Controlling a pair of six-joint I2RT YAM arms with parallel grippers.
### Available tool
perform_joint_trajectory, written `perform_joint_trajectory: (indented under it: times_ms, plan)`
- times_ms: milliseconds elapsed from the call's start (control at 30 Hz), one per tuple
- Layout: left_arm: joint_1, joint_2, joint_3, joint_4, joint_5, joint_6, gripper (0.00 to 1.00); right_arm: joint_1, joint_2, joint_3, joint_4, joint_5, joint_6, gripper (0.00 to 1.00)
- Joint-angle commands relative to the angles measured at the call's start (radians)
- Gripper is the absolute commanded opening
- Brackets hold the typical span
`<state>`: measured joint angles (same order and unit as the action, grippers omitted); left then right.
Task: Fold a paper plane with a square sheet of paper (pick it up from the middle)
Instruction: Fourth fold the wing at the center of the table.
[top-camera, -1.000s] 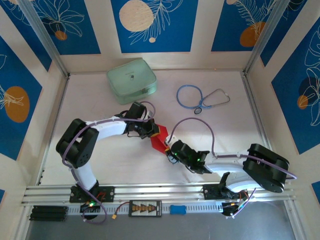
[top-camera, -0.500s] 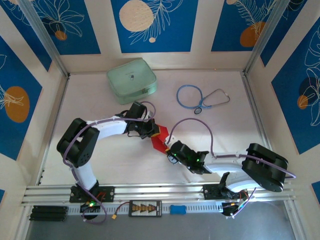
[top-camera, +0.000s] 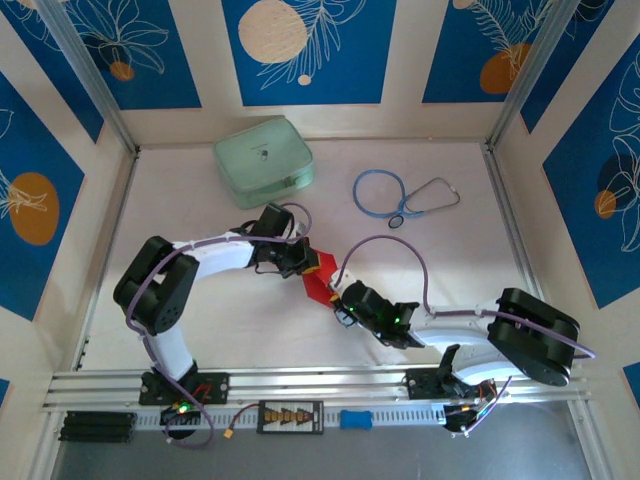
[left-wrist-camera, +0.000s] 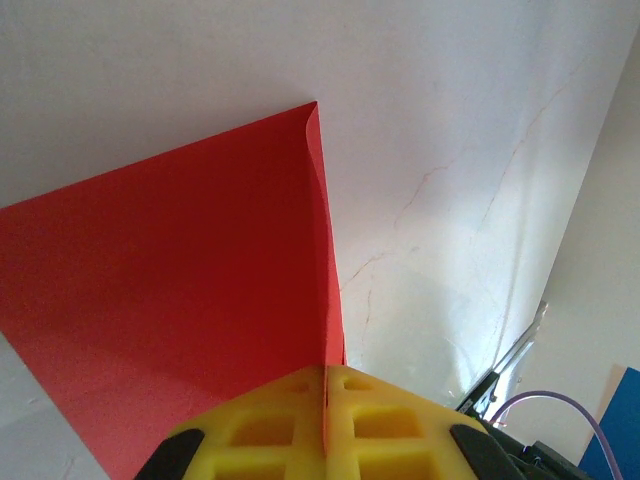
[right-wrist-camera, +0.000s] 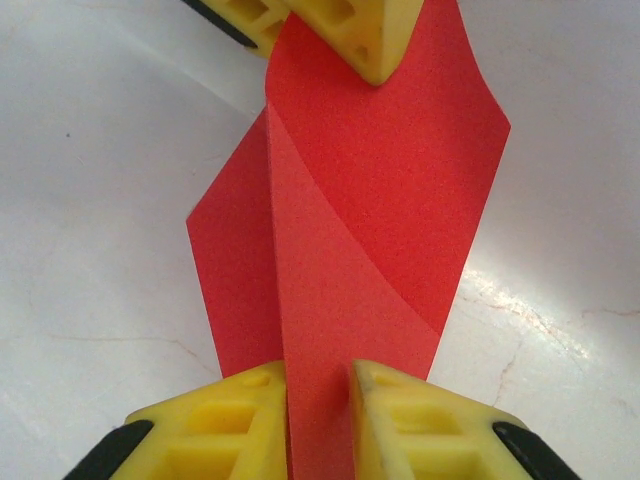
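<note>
Tabletop (top-camera: 460, 250): stretching pale underneath.
Square sheet of paper (right-wrist-camera: 370, 200): spanning both jaws, partly folded.
Left jaws: clamping one end.
Right jaws: part open around the other.

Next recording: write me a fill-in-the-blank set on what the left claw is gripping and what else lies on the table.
1. The left claw grips the ____ paper.
2. In the top view, the stethoscope lies to the ____ of the case.
3. The case is pale ____.

Missing words: red; right; green.
</note>
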<state>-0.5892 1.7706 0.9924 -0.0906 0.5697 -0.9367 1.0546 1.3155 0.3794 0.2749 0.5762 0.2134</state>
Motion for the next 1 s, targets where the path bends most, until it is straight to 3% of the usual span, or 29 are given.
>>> perform_joint_trajectory:
  times_ms: [0, 967]
  plan:
    - [0.008, 0.011, 0.020, -0.003, 0.023, -0.005, 0.07, 0.009, 0.016, 0.020, -0.005, 0.024, -0.011, 0.23]
    - [0.008, 0.014, 0.018, 0.003, 0.026, -0.008, 0.08, 0.008, 0.002, 0.011, 0.007, 0.014, 0.001, 0.18]
